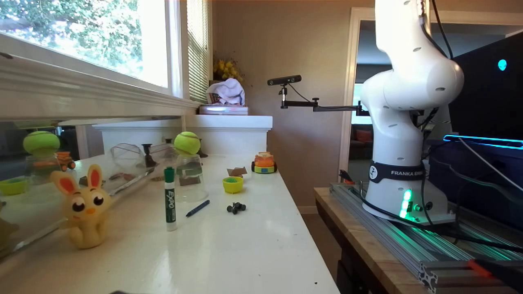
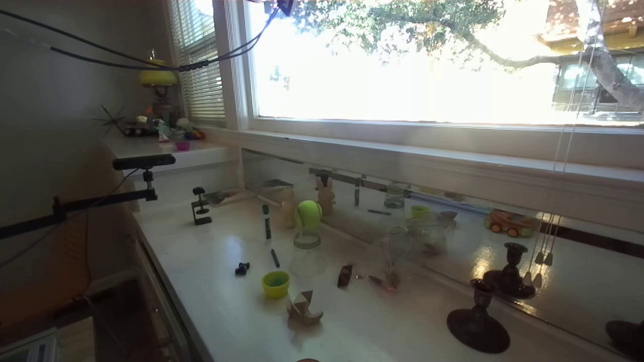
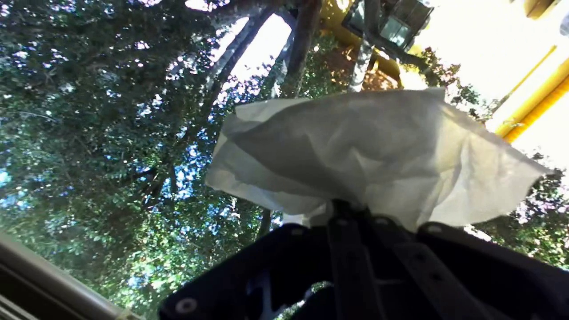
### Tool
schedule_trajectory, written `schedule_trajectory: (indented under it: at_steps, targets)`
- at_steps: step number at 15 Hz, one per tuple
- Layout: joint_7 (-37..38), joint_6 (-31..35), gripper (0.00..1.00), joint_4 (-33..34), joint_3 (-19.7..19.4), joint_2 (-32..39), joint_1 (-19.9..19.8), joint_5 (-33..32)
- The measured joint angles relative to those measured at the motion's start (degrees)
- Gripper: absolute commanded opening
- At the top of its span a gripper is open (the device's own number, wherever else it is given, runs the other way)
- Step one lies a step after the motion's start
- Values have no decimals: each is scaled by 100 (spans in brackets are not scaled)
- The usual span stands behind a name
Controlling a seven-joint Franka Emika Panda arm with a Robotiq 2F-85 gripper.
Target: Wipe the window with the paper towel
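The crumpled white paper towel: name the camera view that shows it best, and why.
The wrist view. There the crumpled white paper towel spreads across the middle, its folds plain, pinched by the black two-fingered gripper. I cannot make it out in either exterior view.

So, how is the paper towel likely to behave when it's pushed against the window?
Probably floppy: the towel is creased and spreads loosely beyond the gripper. Likely light, since it looks like a thin sheet. With its corners sticking out unsupported, it may fold back against the window.
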Motion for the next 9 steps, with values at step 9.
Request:
schedule_trajectory:
  at_steps: [9]
  targets:
    - [4,-193,1,-634,-216,-123,-149,265]
